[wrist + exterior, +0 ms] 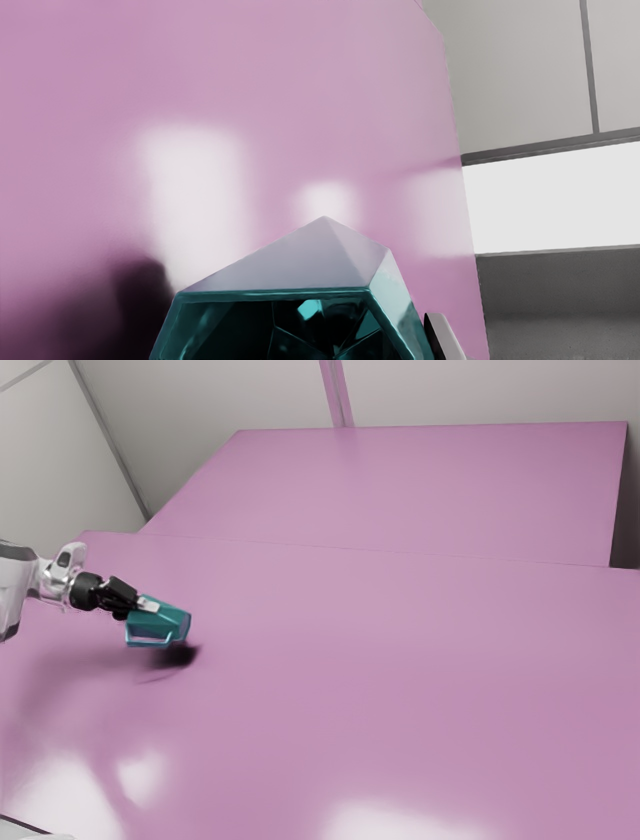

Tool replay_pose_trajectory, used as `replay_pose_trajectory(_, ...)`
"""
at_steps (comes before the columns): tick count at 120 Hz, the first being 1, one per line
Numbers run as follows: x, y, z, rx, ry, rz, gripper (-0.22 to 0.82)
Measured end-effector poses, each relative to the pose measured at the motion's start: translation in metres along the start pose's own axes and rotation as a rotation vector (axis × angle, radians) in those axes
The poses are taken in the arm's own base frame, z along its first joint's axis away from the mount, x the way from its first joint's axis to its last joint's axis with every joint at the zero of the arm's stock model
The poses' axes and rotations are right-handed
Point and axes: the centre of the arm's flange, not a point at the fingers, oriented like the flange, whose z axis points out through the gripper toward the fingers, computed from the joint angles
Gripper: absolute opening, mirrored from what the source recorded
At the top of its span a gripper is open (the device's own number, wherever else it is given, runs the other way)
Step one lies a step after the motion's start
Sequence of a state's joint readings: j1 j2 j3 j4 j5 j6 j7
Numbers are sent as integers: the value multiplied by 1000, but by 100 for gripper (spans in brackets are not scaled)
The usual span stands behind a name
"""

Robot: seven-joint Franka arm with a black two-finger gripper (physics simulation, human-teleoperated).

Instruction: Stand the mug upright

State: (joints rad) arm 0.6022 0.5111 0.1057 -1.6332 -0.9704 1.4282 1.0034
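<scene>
Teal mug (160,628), tilted and pinched in the claw (148,604), above the pink worktop (400,660), dark shadow (180,655) beneath.

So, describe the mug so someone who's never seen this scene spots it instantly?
Start at the big pink table and go to the exterior view's left, where the mostly white arm comes in. At its black jaws is the mug: glossy, faceted, tilted, its open end toward the arm. It's teal, unlike the pink table or the black jaws next to it.
</scene>
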Motion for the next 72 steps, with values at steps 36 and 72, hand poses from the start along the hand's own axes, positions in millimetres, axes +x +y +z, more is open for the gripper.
replay_pose_trajectory(36,68,99,27,535,-361,235,-17)
replay_pose_trajectory(72,79,65,78,999,-473,308,-17)
